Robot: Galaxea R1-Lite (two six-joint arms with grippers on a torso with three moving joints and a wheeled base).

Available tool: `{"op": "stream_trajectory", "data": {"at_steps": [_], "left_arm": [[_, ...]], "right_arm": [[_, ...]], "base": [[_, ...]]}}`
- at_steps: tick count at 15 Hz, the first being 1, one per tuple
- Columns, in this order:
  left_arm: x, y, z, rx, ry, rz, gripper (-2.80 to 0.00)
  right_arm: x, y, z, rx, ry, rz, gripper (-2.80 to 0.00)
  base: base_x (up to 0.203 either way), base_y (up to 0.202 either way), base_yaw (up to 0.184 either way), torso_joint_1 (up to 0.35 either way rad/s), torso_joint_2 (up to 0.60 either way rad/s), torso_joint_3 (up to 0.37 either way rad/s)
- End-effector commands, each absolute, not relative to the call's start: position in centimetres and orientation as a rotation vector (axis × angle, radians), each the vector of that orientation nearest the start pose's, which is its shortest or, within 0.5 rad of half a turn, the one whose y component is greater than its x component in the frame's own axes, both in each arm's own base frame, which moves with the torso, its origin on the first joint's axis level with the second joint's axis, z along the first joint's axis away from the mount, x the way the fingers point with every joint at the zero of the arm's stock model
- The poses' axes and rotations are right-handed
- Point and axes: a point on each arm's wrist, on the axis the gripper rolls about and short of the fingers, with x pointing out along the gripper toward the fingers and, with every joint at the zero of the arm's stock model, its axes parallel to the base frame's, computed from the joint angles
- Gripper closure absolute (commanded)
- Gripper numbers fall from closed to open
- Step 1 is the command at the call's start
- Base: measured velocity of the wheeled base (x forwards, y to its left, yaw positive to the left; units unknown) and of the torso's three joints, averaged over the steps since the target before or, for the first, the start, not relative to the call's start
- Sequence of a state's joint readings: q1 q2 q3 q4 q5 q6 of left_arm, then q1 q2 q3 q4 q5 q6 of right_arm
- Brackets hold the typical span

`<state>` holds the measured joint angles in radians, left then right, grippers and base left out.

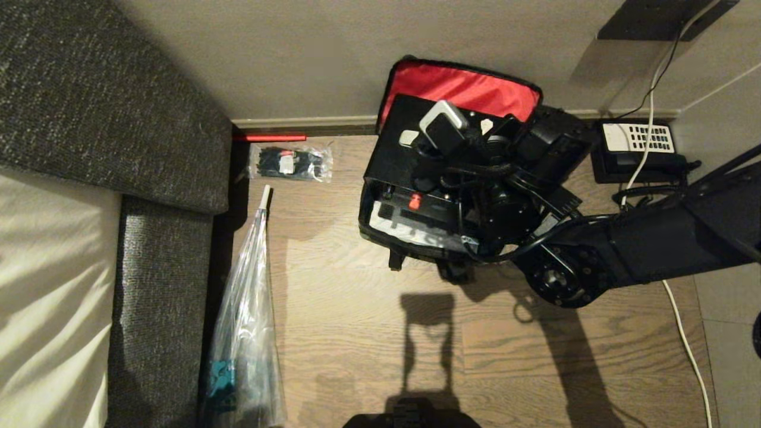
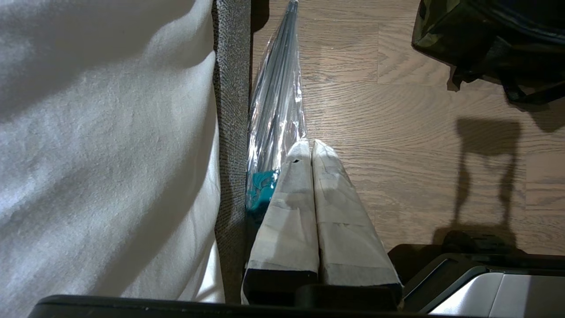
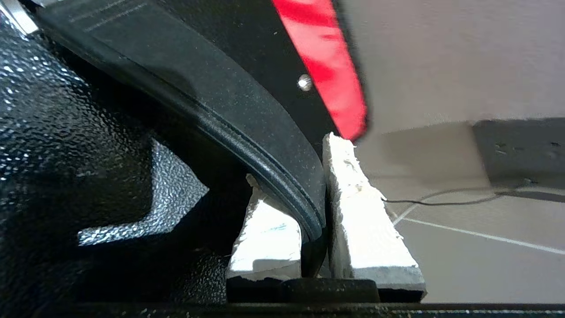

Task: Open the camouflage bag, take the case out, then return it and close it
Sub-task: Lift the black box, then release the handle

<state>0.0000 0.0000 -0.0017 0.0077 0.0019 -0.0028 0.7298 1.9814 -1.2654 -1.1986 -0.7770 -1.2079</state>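
Note:
The camouflage bag [image 1: 410, 241] stands open on the wood floor by the wall, its red-lined lid [image 1: 464, 89] leaning back against the wall. The black case [image 1: 395, 142] sits in the bag's mouth, with its top above the rim and its red latch [image 1: 415, 201] showing. My right gripper [image 1: 447, 142] is over the case top, mostly hidden under the wrist. In the right wrist view the gripper [image 3: 309, 194] is shut on the case's curved black handle [image 3: 247, 119]. My left gripper [image 2: 310, 148] is parked low beside the sofa, shut and empty. The bag's corner [image 2: 446, 31] shows there too.
A grey sofa [image 1: 89, 89] with a pale cushion fills the left. A clear plastic bag [image 1: 247, 309] lies along it, and a small packet of black ties [image 1: 290, 162] lies near the wall. A black telephone [image 1: 636, 148] and a white cable [image 1: 684, 333] are at the right.

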Motion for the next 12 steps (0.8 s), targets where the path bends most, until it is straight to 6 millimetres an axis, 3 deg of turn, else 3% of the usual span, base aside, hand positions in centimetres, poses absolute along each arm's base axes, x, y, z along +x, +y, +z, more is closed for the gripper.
{"op": "stream_trajectory", "data": {"at_steps": [1,7,12], "left_arm": [[-2.3,0.0,7.5,-0.003,0.003,0.003,0.0],[-2.3,0.0,7.5,-0.003,0.003,0.003,0.0],[-2.3,0.0,7.5,-0.003,0.004,0.003,0.0]], "right_arm": [[28.6,23.4,27.6,-0.848,-0.282,-0.263,0.0],[26.9,19.8,28.8,-0.851,-0.254,-0.315,0.0],[27.7,15.2,28.9,-0.866,-0.174,-0.454,0.0]], "base": [[0.0,0.0,0.0,0.0,0.0,0.0],[0.0,0.0,0.0,0.0,0.0,0.0],[0.0,0.0,0.0,0.0,0.0,0.0]]}}
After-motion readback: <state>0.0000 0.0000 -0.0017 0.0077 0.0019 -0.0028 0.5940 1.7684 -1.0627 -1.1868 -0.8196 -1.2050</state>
